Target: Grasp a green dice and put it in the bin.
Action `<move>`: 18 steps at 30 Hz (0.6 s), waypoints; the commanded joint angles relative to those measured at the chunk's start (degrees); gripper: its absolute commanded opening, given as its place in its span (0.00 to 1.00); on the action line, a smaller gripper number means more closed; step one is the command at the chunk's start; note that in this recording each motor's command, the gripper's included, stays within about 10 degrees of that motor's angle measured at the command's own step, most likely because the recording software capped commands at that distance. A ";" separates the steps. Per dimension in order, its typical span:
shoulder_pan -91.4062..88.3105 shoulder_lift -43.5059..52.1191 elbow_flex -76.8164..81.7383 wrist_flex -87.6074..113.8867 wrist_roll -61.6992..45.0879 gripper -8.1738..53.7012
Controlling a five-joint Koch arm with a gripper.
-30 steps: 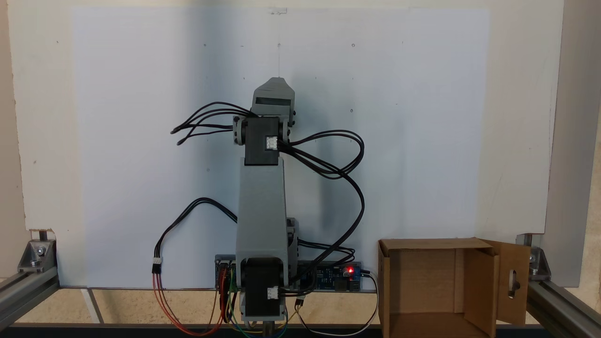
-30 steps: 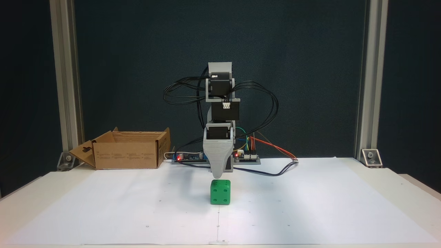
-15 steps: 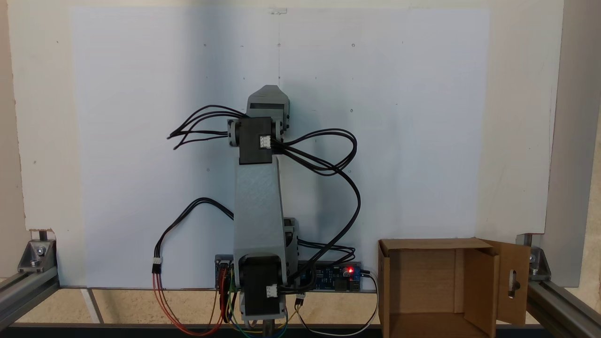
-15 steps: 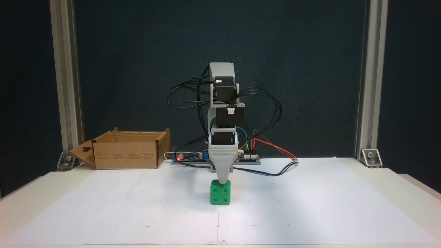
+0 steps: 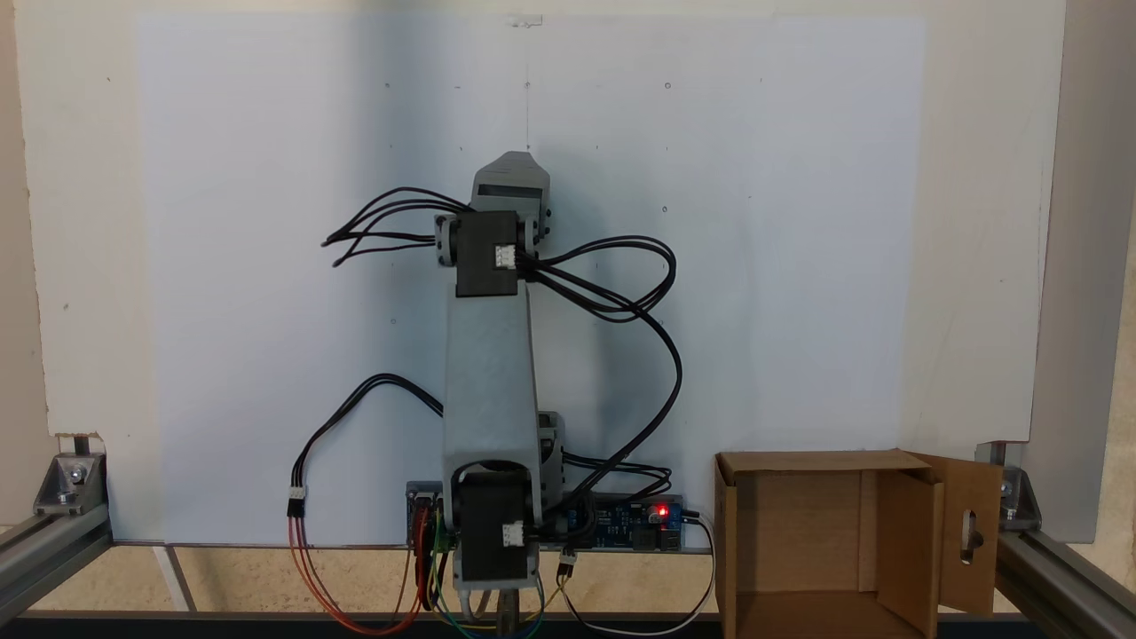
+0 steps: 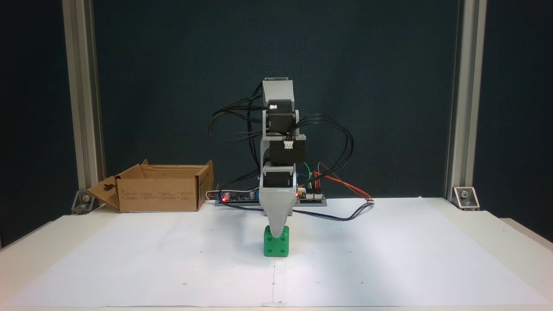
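The green dice (image 6: 276, 245) sits low in the middle of the frame in a fixed view, resting flat on the white paper sheet (image 6: 380, 259) that covers the tabletop (image 6: 26, 255). It is a cube, so it has no long axis; one face is turned squarely toward this camera, its edges level and upright, with round pips showing in the lower part of that face. The gripper (image 6: 278, 231) comes straight down on it from above. Its grey tapered front finger (image 6: 278, 216) covers the upper middle of the near face, the tip reaching well below the cube's top edge. Only this one finger shows, the other lying behind it, so I cannot tell how wide the fingers stand or whether they have hold of the cube.

The bin (image 6: 162, 190) stands at the left of the frame, at the back of the tabletop and well apart from the dice, open at the top, with the slotted flap (image 6: 106, 190) folded outward on its left. In the other fixed view, looking down, the bin (image 5: 790, 532) is at the lower right with the slotted flap (image 5: 972, 532) on its right, and the arm (image 5: 490, 382) runs up the middle of the frame.
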 commanded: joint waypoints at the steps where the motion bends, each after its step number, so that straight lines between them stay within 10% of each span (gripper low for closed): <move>1: 1.14 -0.09 -0.26 -2.02 2.20 0.83; 18: 2.02 -3.78 0.70 -5.62 2.11 0.80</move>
